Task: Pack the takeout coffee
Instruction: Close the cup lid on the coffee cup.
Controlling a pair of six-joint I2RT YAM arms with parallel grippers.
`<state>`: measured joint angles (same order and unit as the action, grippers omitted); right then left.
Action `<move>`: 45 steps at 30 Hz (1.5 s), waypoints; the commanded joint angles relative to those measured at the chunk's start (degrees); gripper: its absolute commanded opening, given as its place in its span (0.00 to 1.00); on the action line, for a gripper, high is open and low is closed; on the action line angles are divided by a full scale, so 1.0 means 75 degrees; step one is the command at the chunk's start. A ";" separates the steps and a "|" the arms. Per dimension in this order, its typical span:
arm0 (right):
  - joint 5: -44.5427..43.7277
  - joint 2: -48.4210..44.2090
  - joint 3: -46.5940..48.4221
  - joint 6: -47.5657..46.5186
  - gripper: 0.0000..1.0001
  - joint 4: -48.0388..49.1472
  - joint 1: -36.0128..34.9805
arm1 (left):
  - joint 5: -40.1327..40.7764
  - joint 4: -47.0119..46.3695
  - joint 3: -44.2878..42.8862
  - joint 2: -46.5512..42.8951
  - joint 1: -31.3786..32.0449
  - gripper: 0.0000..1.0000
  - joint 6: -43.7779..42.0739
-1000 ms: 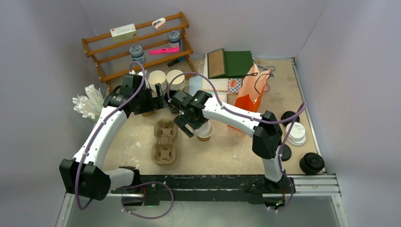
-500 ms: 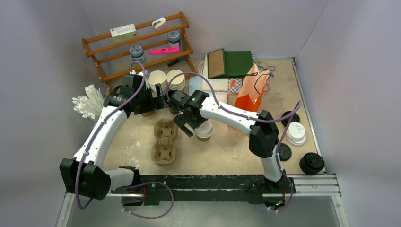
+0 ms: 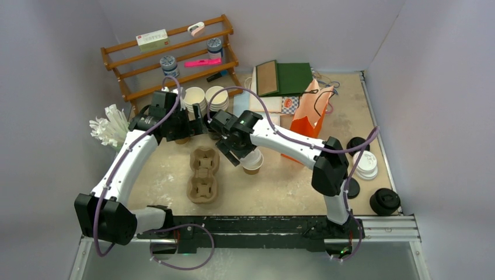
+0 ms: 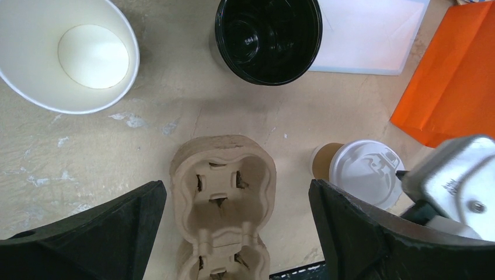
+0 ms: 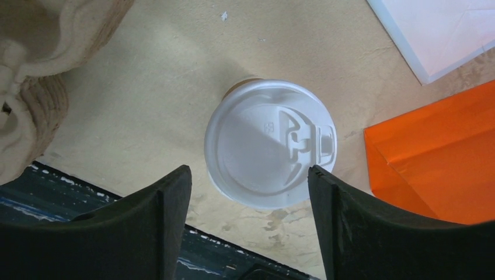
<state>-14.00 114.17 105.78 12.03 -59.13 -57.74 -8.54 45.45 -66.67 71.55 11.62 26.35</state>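
- Nearest me on the counter (image 3: 280, 181) lies the moulded-pulp cup carrier (image 3: 203, 175), and the wells I can see are empty.
- Just right of it stands the takeout coffee (image 3: 252, 163). It is a small kraft-paper cup, upright under a white sip lid (image 5: 268, 143), near the carrier but apart from it.
- My right claw (image 5: 248, 175) hangs over that cup with one finger spread to each side of the lid. I see no contact.
- I judge the cup light, its paper wall easy to dent, and the lid smooth and liable to pop off. I would take the wall just under the rim, where the lid stiffens it, squeeze gently and keep it upright.
- My left claw (image 4: 236, 192) is spread wide above the carrier's far end and pinches nothing.
- Beyond are a black cup (image 4: 268, 35), a white cup (image 4: 70, 52) and an orange paper bag (image 4: 449, 81).
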 commanded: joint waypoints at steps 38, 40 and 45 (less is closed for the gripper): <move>-0.0333 -0.1611 -0.1654 0.1827 0.00 0.0015 0.0028 | -0.3278 -0.2246 0.0593 0.1074 0.0999 0.89 0.0094; -0.0336 -0.1628 -0.1694 0.1844 0.00 0.0036 0.0023 | -0.3328 -0.2292 0.0603 0.1148 0.1059 0.88 0.0096; -0.0333 -0.1885 -0.1819 0.1981 0.00 0.0259 0.0034 | -0.3568 -0.2584 0.0744 0.1313 0.1076 0.81 0.0222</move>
<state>-15.57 103.46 92.82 24.88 -57.74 -57.69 -32.42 29.93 -62.00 80.62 19.33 26.61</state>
